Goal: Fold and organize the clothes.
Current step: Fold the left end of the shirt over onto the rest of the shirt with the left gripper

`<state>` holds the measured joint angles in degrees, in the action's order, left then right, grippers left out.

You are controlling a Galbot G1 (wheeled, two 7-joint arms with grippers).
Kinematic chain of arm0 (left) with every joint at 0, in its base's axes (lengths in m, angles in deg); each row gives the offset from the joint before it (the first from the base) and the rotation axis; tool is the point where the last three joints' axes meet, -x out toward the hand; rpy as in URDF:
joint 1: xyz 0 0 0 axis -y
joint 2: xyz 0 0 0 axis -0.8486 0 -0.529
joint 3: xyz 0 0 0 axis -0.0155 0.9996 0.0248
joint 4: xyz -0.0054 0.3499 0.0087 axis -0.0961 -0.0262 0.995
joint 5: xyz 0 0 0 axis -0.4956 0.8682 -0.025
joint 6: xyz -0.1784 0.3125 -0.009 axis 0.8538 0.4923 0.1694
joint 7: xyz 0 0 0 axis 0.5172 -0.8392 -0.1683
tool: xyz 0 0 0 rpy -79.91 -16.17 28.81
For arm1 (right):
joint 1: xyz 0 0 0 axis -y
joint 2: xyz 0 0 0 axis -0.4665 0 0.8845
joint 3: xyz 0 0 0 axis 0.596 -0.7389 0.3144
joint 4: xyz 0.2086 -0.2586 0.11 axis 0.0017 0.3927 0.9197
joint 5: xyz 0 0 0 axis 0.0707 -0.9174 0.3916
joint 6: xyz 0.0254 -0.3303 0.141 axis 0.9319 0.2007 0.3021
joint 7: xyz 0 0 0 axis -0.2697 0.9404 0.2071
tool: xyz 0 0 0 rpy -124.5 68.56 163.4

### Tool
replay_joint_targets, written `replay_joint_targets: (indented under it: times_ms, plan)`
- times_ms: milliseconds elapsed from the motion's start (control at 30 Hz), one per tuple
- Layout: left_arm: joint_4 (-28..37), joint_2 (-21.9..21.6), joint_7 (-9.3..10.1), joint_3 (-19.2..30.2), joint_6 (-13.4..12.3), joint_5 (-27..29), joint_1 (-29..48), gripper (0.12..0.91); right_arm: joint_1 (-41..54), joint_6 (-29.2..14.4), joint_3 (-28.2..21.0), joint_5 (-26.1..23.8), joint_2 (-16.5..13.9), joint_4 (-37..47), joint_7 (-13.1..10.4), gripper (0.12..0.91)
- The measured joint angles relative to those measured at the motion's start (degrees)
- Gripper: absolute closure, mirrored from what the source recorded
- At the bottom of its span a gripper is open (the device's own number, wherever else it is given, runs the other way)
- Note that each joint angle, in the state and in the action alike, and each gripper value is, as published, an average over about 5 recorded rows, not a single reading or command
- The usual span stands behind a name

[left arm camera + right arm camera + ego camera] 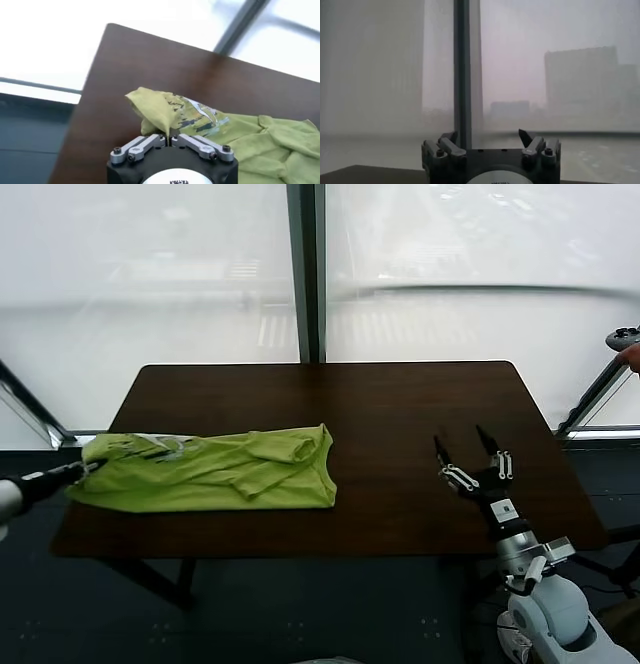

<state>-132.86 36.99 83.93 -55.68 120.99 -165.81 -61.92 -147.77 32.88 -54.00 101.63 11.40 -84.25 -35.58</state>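
T-shirt [215, 471] long axis left-right | left gripper [167, 136] fingers apparently pinching hem | right gripper [470, 452] spread, empty

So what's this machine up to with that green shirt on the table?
It is folding it. The robot's left hand is pinched shut on the edge of the lime-green T-shirt, which lies bunched and partly folded on the left part of the dark table, printed graphic showing near the grip. The right hand is open and holds nothing, raised over the table's right side, well clear of the shirt.

No text can be read; the T-shirt [210, 125] graphic is illegible.
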Motion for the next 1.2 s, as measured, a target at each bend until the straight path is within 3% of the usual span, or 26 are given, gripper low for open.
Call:
replay_joint_targets:
  times_ms: [200,567,1200]
  plan:
    - [-7.1,5.5,5.03,4.1,0.0,-1.2,4.4,0.858,-2.5,0.0,2.4,-0.9,1.7,-1.5,0.1,0.118]
    - [-9.7,16.8,9.22,19.0,-0.1,-1.7,19.3,0.858,-9.1,-0.5,8.3,-3.5,6.9,-4.2,0.4,0.118]
    - [-12.5,25.6,10.29,33.0,-0.1,2.8,24.5,0.858,-11.6,-0.9,9.7,-6.1,11.6,-5.3,0.4,0.118]
